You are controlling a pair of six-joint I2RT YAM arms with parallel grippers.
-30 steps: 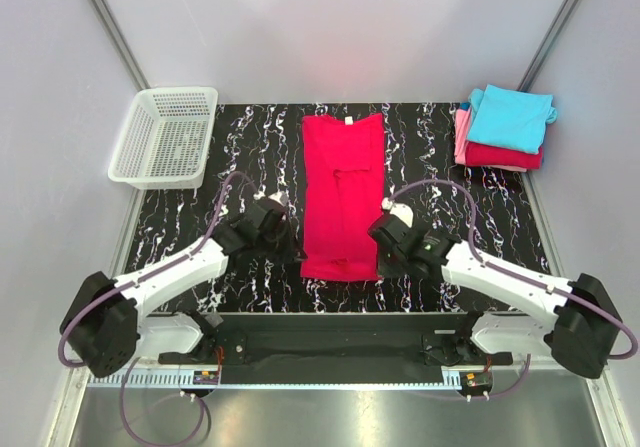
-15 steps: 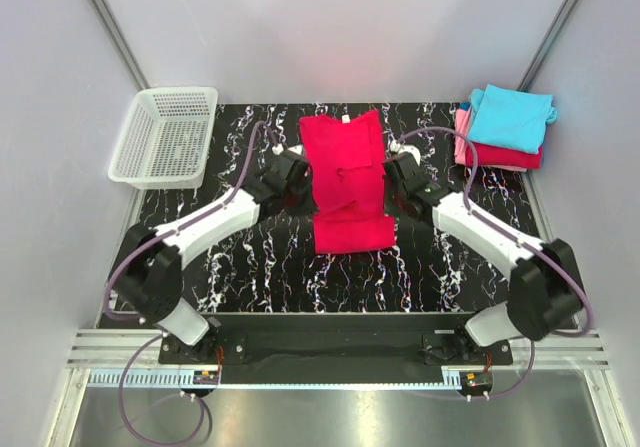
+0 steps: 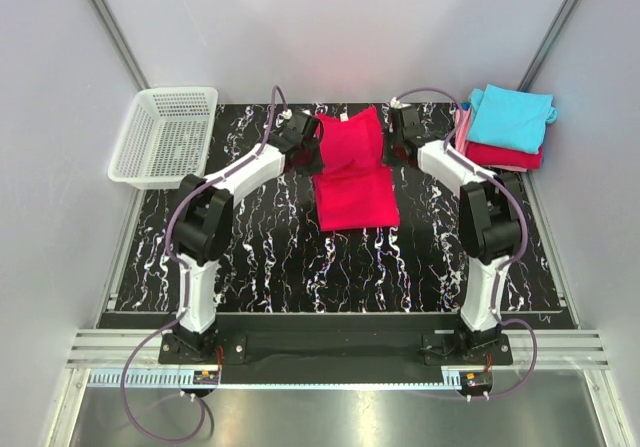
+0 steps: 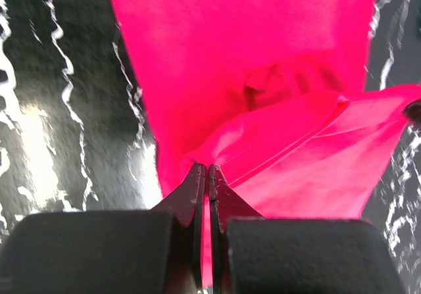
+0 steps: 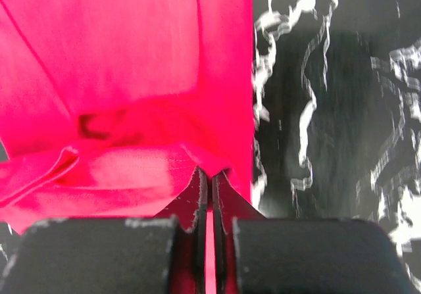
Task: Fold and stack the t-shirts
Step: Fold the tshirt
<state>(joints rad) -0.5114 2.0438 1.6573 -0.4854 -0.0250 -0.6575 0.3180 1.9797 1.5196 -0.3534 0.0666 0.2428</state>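
Note:
The crimson-red t-shirt [image 3: 353,177] lies in the middle of the black marbled table [image 3: 260,247], its near half folded over toward the far end. My left gripper [image 3: 305,139] is shut on the shirt's hem at the far left; cloth [image 4: 263,83] shows pinched between its jaws in the left wrist view. My right gripper [image 3: 398,137] is shut on the hem at the far right, with cloth [image 5: 131,70] pinched in the right wrist view. Both arms reach far out. A stack of folded shirts, turquoise [image 3: 510,117] on top, red [image 3: 500,155] and pink [image 3: 461,132] below, sits at the far right.
A white plastic mesh basket [image 3: 165,135] stands at the far left corner. Grey walls enclose the table on three sides. The arm bases are at the near edge.
Both grippers have carried the shirt's near hem away from the near edge toward the far end, folding the shirt over itself. The arms have stretched out.

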